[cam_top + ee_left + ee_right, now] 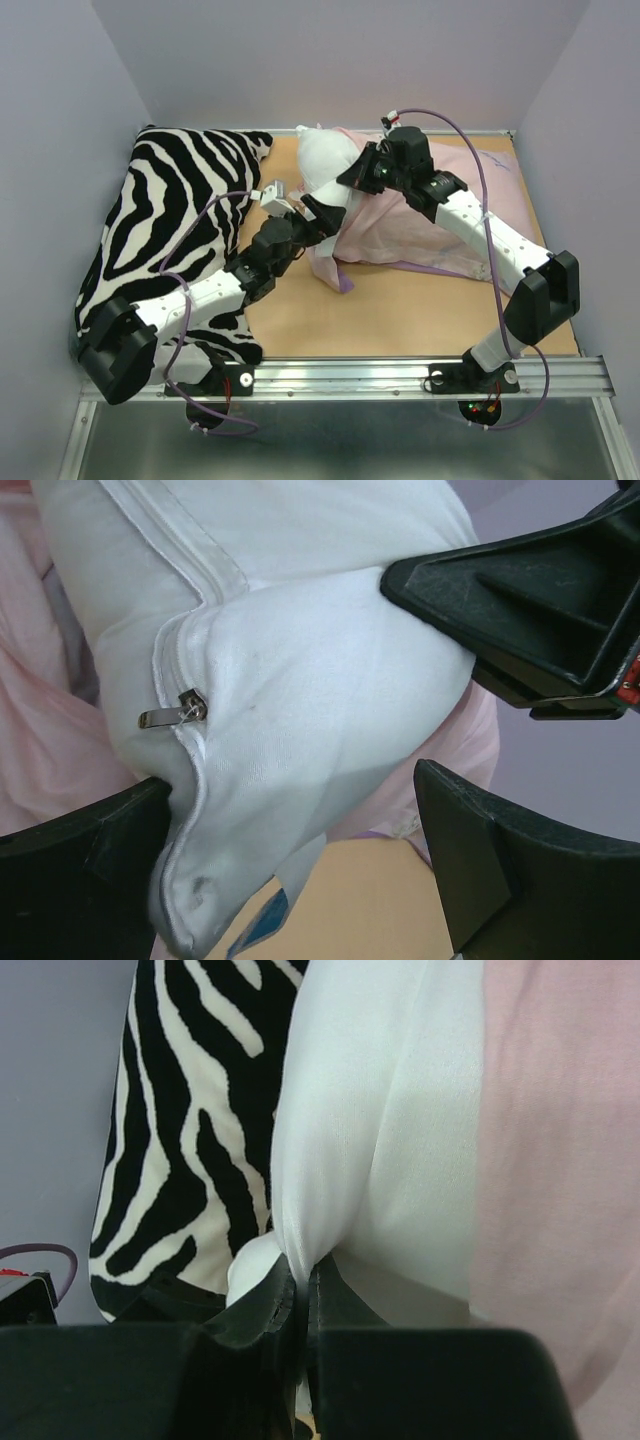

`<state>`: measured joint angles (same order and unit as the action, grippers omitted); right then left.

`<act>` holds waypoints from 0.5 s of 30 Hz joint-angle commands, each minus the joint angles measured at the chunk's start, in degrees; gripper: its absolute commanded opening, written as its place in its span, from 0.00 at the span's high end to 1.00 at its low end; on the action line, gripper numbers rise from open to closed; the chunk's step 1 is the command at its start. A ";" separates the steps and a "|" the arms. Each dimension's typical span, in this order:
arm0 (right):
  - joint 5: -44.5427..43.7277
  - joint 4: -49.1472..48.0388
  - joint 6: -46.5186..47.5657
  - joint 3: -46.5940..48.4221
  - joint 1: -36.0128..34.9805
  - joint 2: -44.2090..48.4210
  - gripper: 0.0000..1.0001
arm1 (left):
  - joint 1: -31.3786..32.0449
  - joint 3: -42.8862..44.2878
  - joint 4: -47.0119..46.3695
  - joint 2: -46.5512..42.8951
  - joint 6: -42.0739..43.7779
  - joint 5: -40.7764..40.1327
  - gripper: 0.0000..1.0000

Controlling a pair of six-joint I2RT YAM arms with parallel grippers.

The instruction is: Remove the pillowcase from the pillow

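Observation:
The white pillow (325,155) sticks partly out of the pale pink pillowcase (420,225) at the back middle of the table. My right gripper (358,178) is shut on a fold of the pillow's white fabric (340,1140); its jaws meet tightly in the right wrist view (303,1285). My left gripper (318,212) is open, and its jaws stand wide on either side of the pillow's zipped corner (250,760). The zip pull (172,714) shows there. In the left wrist view the gripper (300,880) has pink pillowcase cloth (50,730) behind the pillow.
A black-and-white zebra-striped pillow (170,220) fills the left side of the wooden table (400,310) and shows in the right wrist view (190,1110). Pale walls enclose the back and sides. A metal rail (350,378) runs along the near edge.

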<state>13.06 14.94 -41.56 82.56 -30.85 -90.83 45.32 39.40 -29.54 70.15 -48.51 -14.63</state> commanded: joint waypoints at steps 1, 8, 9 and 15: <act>3.99 -8.35 -1.68 3.04 -3.16 1.62 0.99 | 0.12 -4.41 -20.00 -1.07 2.27 -1.62 0.01; 6.46 -8.00 -0.80 3.04 -5.45 0.38 1.00 | -1.02 5.06 -13.20 5.16 8.00 -4.08 0.01; 6.10 -7.82 -0.63 3.04 -5.45 0.39 0.99 | -1.37 5.86 -12.39 5.69 7.65 -4.35 0.01; 2.59 -3.17 3.06 5.85 -5.53 0.91 0.58 | -2.34 9.29 -9.22 6.93 6.85 -4.88 0.97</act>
<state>11.92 13.76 -40.07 82.59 -33.74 -91.92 43.48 43.66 -35.38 77.67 -42.57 -18.06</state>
